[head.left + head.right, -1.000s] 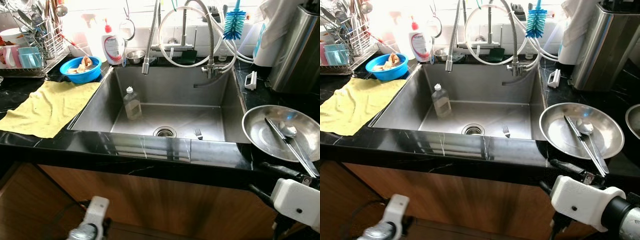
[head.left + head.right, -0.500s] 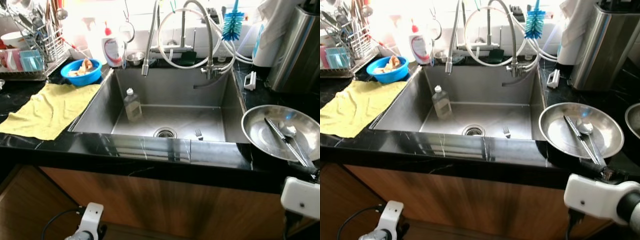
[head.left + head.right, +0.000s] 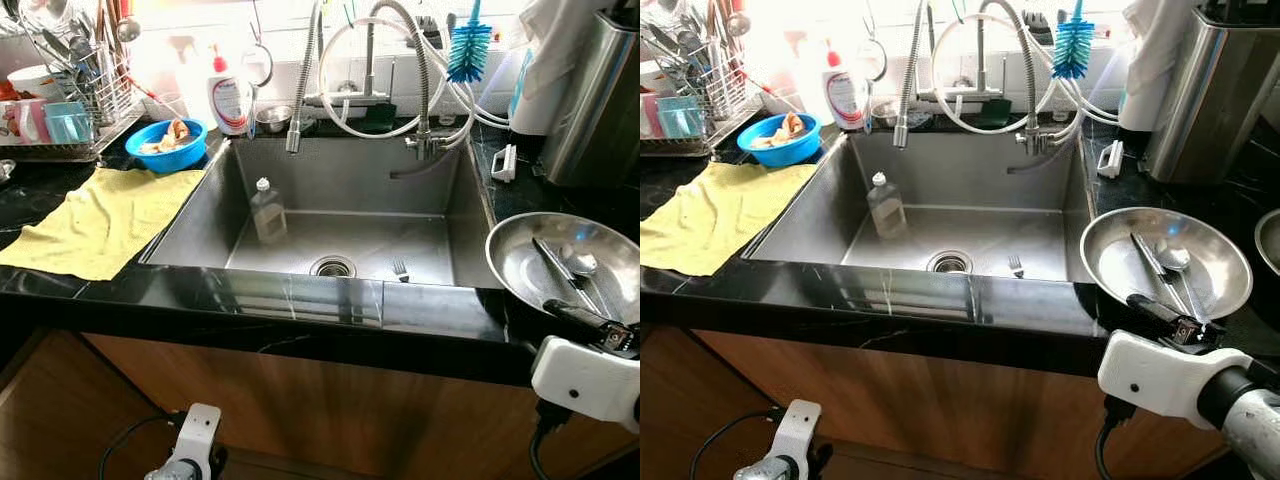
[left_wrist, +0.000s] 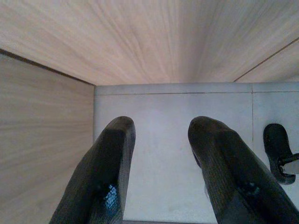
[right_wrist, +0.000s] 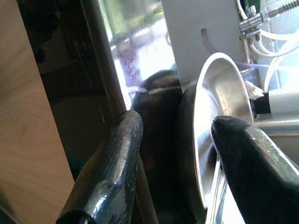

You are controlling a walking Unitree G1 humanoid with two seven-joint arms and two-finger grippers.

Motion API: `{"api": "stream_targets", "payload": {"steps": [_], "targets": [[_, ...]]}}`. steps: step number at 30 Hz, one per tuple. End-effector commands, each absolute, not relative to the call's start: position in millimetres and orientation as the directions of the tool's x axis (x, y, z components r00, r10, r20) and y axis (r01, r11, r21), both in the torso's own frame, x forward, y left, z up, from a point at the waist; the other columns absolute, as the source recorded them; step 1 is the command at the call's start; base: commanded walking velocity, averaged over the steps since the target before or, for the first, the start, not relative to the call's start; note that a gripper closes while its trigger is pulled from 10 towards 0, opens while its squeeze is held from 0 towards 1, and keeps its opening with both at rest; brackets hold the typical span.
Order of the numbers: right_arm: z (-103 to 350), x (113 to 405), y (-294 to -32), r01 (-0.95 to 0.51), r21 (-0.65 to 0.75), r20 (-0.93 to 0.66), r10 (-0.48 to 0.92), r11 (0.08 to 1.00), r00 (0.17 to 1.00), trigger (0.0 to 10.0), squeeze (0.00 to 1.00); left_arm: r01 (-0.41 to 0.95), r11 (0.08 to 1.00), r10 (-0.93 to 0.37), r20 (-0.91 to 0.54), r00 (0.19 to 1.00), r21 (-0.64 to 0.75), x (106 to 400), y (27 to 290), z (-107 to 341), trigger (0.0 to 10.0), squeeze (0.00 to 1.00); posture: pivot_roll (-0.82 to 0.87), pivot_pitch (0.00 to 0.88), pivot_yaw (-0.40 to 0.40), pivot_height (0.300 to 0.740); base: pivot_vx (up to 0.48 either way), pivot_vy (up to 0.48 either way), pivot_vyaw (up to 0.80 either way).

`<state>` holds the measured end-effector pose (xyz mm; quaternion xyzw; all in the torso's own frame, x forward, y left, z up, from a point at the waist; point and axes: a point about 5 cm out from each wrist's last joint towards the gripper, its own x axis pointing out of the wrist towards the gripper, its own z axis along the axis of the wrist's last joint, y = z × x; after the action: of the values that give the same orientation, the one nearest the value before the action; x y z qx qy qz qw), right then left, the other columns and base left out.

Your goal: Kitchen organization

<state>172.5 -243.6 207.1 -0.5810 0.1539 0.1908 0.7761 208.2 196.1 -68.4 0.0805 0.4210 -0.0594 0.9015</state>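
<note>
**Right jaws line up on the steel plate**

The steel plate (image 3: 1166, 262), holding a spoon (image 3: 1174, 259) and a knife, sits on the table just ahead of the right gripper (image 5: 173, 140), its rim between the parted jaws. Next, I judge: ease forward and close. The left gripper (image 4: 161, 158) hangs apart over the floor. Beyond lie the sink (image 3: 340, 215) and the soap bottle (image 3: 229, 95), its label unreadable.

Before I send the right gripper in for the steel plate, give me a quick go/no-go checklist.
1. Right gripper open: ok.
2. Fingers straddling the near rim of the steel plate: ok by the wrist view.
3. Plate free of loose items: not ok, a spoon and another utensil lie in it.
4. Plate wholly on the counter: cannot tell.
5. Left gripper out of the way, low by the cabinet: ok.
</note>
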Motion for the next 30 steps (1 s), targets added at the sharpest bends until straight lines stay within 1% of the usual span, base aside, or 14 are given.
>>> {"api": "stream_targets", "payload": {"steps": [1,2,4,9,13,16,19,25,30], "targets": [[212,172,-238,-0.464,-0.854,-0.446,0.13,0.236,0.886,10.0,0.0,0.175,0.978,-0.026,-0.773,0.634,0.11,209,200,-68,10.0,0.0,-0.26,0.0,0.105,0.74,0.0,0.0,0.0],[212,172,-238,-0.464,-0.854,-0.446,0.13,0.236,0.886,10.0,0.0,0.175,0.978,-0.026,-0.773,0.634,0.11,209,200,-68,10.0,0.0,-0.26,0.0,0.105,0.74,0.0,0.0,0.0],[217,174,-239,-0.429,-0.881,-0.414,0.111,0.198,0.903,10.0,0.0,0.174,0.979,-0.027,-0.772,0.635,0.108,210,199,-67,10.0,0.0,-0.26,0.0,0.104,0.74,0.0,0.0,0.0],[219,175,-238,-0.399,-0.899,-0.383,0.114,0.184,0.917,10.0,0.0,0.174,0.979,-0.028,-0.773,0.634,0.107,210,199,-67,10.0,0.0,-0.27,0.0,0.105,0.74,0.0,0.0,0.0],[217,174,-240,-0.406,-0.897,-0.395,0.099,0.174,0.913,10.0,0.0,0.169,0.98,-0.022,-0.777,0.63,0.109,207,204,-68,10.0,0.0,-0.27,0.0,0.105,0.74,0.0,0.0,0.0],[215,172,-244,-0.421,-0.894,-0.416,0.063,0.157,0.907,10.0,0.0,0.163,0.98,-0.014,-0.781,0.624,0.113,202,211,-69,10.0,0.0,-0.27,0.0,0.106,0.74,0.0,0.0,0.0],[215,171,-247,-0.421,-0.892,-0.42,0.042,0.163,0.907,10.0,0.0,0.163,0.98,-0.013,-0.782,0.623,0.114,201,213,-70,10.0,0.0,-0.27,0.0,0.107,0.74,0.0,0.0,0.0],[215,169,-252,-0.433,-0.889,-0.439,-0.005,0.152,0.899,10.0,0.0,0.164,0.98,-0.016,-0.783,0.621,0.11,199,213,-70,10.0,0.0,-0.27,0.0,0.106,0.74,0.0,0.0,0.0],[221,169,-260,-0.407,-0.903,-0.419,-0.073,0.135,0.905,10.0,0.0,0.168,0.98,-0.021,-0.786,0.618,0.106,195,209,-73,10.0,0.0,-0.27,0.0,0.106,0.74,0.0,0.0,0.0]]}}
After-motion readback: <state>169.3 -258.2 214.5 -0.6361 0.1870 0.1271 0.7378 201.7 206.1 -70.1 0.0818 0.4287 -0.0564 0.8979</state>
